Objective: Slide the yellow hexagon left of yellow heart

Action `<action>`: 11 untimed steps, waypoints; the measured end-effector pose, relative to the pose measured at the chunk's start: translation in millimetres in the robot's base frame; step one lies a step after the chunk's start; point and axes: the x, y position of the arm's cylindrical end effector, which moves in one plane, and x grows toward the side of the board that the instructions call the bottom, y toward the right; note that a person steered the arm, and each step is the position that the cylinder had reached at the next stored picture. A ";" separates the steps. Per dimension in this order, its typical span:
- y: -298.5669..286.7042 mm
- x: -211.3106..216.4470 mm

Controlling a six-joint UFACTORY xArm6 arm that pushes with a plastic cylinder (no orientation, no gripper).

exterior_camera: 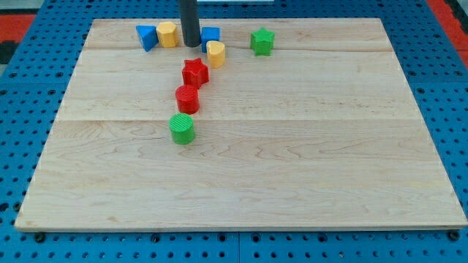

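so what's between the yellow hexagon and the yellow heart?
In the camera view, my tip stands between the yellow hexagon and the yellow heart, close beside both; a blue block sits just to the tip's right.

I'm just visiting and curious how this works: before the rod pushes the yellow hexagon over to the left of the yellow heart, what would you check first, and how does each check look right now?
1. Yellow hexagon in sight, near the view's top: ok.
2. Yellow heart in sight, to the view's right of the hexagon: ok.
3. My tip located: ok, it sits between hexagon and heart.
4. Tip touching the hexagon: cannot tell, they look close but a gap may remain.
5. Hexagon already to the heart's left: ok, though it lies higher up in the view.
6. Neighbours clear: not ok; the blue triangle crowds the hexagon, and the blue block sits just to the rod's right in the view.
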 end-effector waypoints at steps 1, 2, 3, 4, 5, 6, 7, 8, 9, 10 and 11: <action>-27.6 -55.2; -95.1 -51.5; -117.4 -32.0; -73.5 -26.4; -66.1 -10.7; -30.5 -2.6; -34.1 -22.0; 9.1 22.5; 59.1 49.2; 38.6 41.3; 26.0 52.4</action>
